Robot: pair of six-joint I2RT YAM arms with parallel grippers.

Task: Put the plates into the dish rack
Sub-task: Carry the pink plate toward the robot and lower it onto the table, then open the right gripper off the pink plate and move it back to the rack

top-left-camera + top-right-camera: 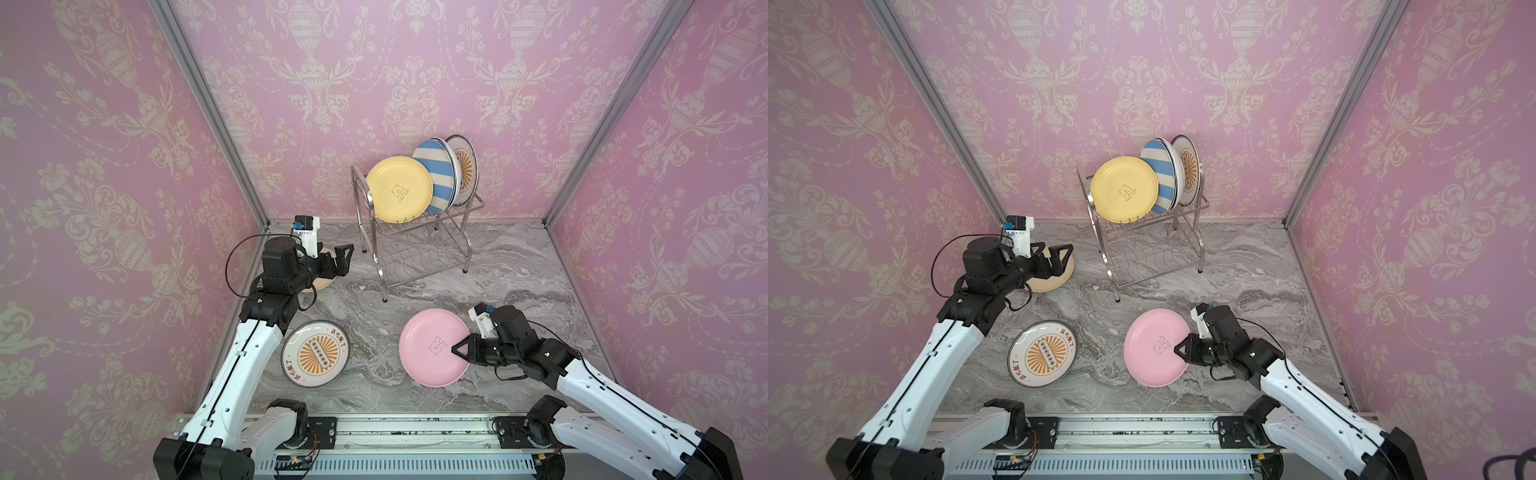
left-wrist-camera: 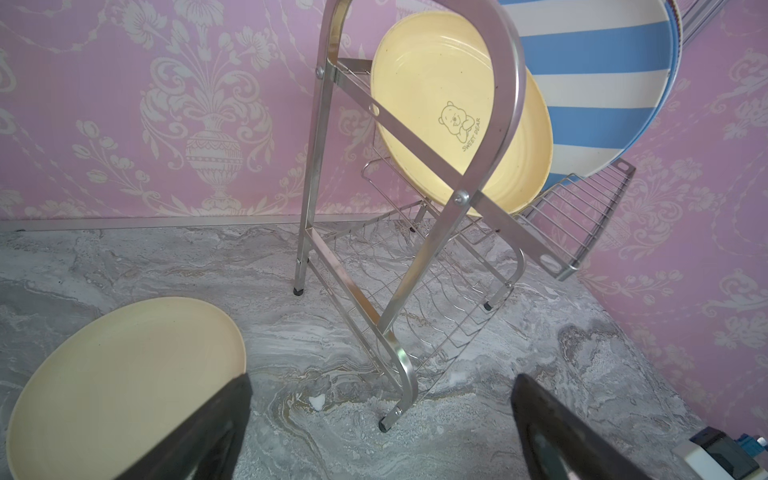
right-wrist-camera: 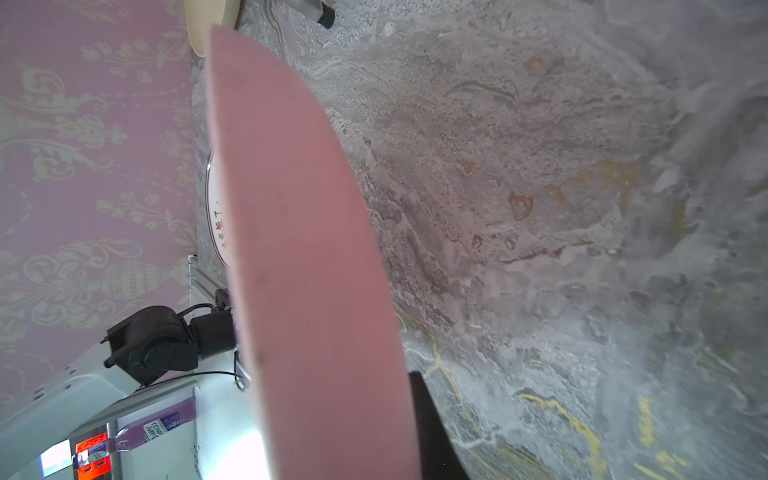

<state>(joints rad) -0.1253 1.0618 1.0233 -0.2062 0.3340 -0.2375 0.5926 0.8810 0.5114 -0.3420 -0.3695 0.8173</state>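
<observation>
Marble table [image 2: 166,270]; yellow plate [image 2: 436,75] (racked): lettering legible only from left wrist.

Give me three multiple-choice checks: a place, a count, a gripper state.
1. The yellow plate sits: A) on the dish rack's upper shelf; B) on its lower shelf; C) atop its side frame.
2. Plates outside the rack: A) one; B) five; C) three.
3. The left gripper is: A) shut on a plate; B) open, empty; C) shut on the rack.
Key: 1 A, it leans in the top wires; 2 C, the cream plate, sunburst plate and pink plate; 3 B, jaws apart, nothing between.
</observation>
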